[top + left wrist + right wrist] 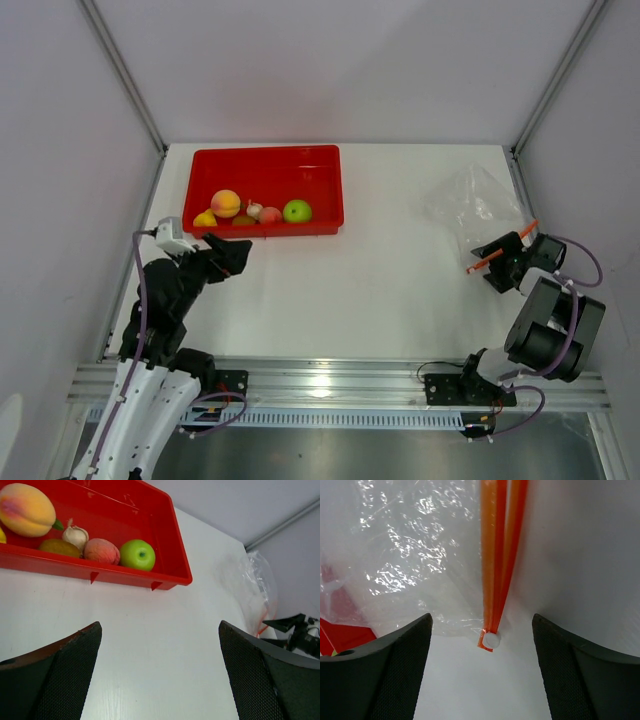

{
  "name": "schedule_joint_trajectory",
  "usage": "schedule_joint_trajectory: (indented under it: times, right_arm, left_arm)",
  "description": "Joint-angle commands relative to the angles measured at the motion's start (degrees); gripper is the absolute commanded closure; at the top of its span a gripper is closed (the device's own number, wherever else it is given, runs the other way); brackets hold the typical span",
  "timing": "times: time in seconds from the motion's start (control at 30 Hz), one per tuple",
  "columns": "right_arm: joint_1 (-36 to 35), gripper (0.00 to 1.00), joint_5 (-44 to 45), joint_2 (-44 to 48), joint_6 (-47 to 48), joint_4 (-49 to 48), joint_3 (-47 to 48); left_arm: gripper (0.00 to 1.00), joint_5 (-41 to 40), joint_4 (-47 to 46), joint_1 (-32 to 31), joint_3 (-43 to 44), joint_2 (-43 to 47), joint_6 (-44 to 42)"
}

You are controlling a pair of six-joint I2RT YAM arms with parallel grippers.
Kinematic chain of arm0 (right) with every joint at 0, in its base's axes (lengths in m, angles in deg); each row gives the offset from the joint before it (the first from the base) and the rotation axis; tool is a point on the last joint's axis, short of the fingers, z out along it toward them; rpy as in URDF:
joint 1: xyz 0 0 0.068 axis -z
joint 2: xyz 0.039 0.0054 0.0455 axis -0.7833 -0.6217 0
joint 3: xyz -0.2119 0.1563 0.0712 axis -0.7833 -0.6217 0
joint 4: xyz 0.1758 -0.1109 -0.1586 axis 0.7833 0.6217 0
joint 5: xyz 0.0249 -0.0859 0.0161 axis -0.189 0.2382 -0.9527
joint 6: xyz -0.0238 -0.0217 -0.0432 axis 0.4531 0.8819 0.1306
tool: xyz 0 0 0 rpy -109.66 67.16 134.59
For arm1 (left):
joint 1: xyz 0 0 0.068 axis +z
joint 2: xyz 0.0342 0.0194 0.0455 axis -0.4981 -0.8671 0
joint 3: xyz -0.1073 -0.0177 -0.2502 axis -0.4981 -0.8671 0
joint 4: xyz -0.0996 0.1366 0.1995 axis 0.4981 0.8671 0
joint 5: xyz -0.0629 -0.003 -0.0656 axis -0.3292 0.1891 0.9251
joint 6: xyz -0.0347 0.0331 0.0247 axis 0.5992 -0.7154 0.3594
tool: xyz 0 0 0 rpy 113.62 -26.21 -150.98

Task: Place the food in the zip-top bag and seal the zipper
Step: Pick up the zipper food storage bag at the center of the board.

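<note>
The food lies in a red tray [270, 168]: an orange-yellow peach [226, 202], a green apple [297, 211], a red-pink fruit [270, 215] and a yellow piece [205, 218]. My left gripper [232, 262] hangs open just in front of the tray, with nothing between its fingers [75, 670]. The clear zip-top bag [470, 200] lies flat at the right. Its orange-red zipper [500, 555] ends in a white slider [492, 640], which sits between the tips of my right gripper [482, 665]. That gripper is open and touches neither the slider nor the strip.
The tray's near wall [125, 577] stands between my left gripper and the fruit. The left wrist view also shows a small brownish piece [59, 547] and a pale garlic-like piece [76, 535]. White walls and metal posts enclose the table.
</note>
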Motion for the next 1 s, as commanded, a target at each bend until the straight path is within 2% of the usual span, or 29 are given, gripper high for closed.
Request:
schedule_joint_trajectory:
  times: [0.0,0.13,0.17,0.2,0.23,0.3,0.33,0.37,0.43,0.6,0.63,0.67,0.7,0.73,0.77,0.83,0.97]
  right_arm:
    - [-2.1,0.2,-5.9,-2.5,0.3,-7.3,2.0]
    - [-4.2,0.39,-7.3,-4.4,0.2,-9.7,2.1]
    - [-4.8,0.49,-7.8,-4.7,0.1,-10.9,2.2]
    - [-6.2,0.56,-8.5,-4.8,0.2,-11.4,2.4]
    - [-7.1,0.69,-8.6,-4.9,0.5,-11.7,2.7]
    - [-10.0,0.84,-8.7,-5.0,0.8,-11.9,3.7]
    - [-11.0,0.98,-8.7,-4.8,0.8,-12.1,4.0]
    - [-12.1,0.99,-8.5,-4.1,0.7,-12.1,4.1]
    - [-16.2,1.0,-6.6,-3.0,0.4,-12.1,4.5]
    - [-25.6,1.0,0.2,2.0,1.3,-9.5,6.0]
    - [-27.5,1.0,4.9,2.9,1.2,-7.2,6.6]
    - [-27.9,0.96,7.0,3.7,0.7,-6.3,6.6]
    - [-27.9,0.87,8.1,5.0,0.0,-6.0,6.3]
    - [-27.0,0.6,8.4,5.5,-0.5,-6.8,5.3]
    - [-26.4,0.52,8.5,5.9,-1.4,-7.0,4.9]
    - [-25.1,0.44,9.2,6.1,-2.3,-6.8,4.1]
    - [-20.3,0.45,8.9,6.8,-6.6,-12.3,-0.3]
  left_arm:
    - [0.0,7.0,-1.1,-0.1,-0.1,-0.2,-2.8]
    - [0.01,15.4,-2.7,-0.1,-0.6,-2.4,-3.4]
    - [0.02,17.3,-3.1,-0.1,-0.6,-3.0,-3.5]
    - [0.04,18.9,-3.9,-0.1,-0.6,-4.4,-3.6]
    - [0.08,22.2,-4.3,-0.1,-0.6,-5.1,-3.5]
    - [0.13,25.0,-5.2,-0.3,-0.4,-6.1,-3.6]
    - [0.16,27.0,-5.4,-0.4,-0.4,-6.9,-3.8]
    - [0.18,27.5,-5.4,-0.8,0.0,-7.0,-3.9]
    - [0.2,27.4,-5.4,-2.3,0.2,-7.0,-4.7]
    - [0.21,22.3,-5.2,-11.0,1.5,-7.7,-6.7]
    - [0.21,21.7,-4.9,-12.2,2.1,-8.1,-6.7]
    - [0.21,21.5,-5.0,-13.1,2.2,-9.0,-6.7]
    - [0.21,21.3,-5.2,-15.1,2.4,-9.4,-6.7]
    - [0.22,21.1,-5.4,-16.0,2.8,-9.7,-6.6]
    - [0.21,20.6,-5.4,-16.9,2.9,-10.0,-6.5]
    - [0.21,18.6,-5.6,-19.6,3.0,-10.5,-6.3]
    - [0.21,17.5,-7.6,-23.3,2.0,-11.2,-5.6]
